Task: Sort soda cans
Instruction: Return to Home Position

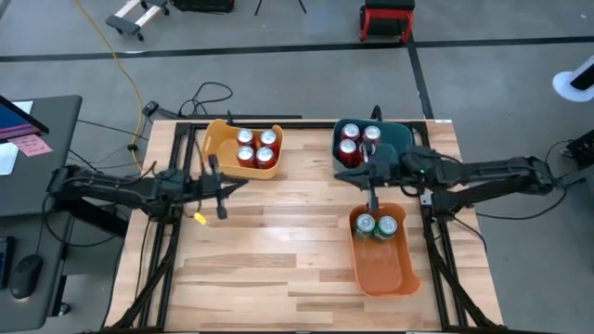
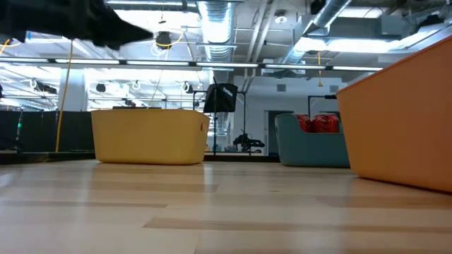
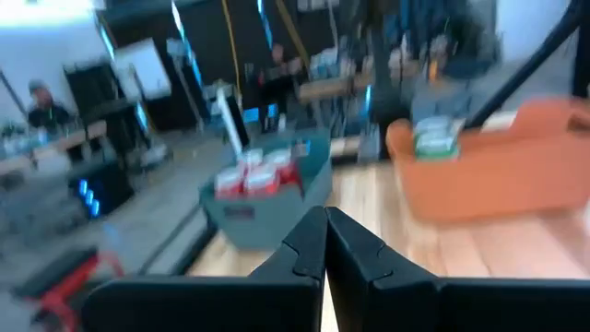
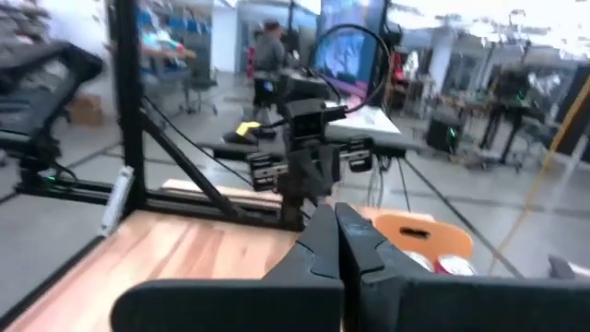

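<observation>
All cans stand upright in bins. Several red cans (image 1: 256,147) stand in the yellow bin (image 1: 219,139) at the far left. Several red cans (image 1: 358,143) sit in the teal bin (image 1: 397,135) at the far right, seen also as red cans (image 3: 258,174) in the left wrist view. Two green cans (image 1: 376,225) stand at the far end of the orange bin (image 1: 384,269). My left gripper (image 1: 239,187) is shut and empty, raised over the table's left-middle. My right gripper (image 1: 371,190) is shut and empty, between the teal and orange bins.
Bare wood table (image 1: 269,269) spreads across the middle and near side. The orange bin's near half holds nothing. A small yellow item (image 1: 199,219) lies on the table by the left arm. People and equipment show in the room beyond the table.
</observation>
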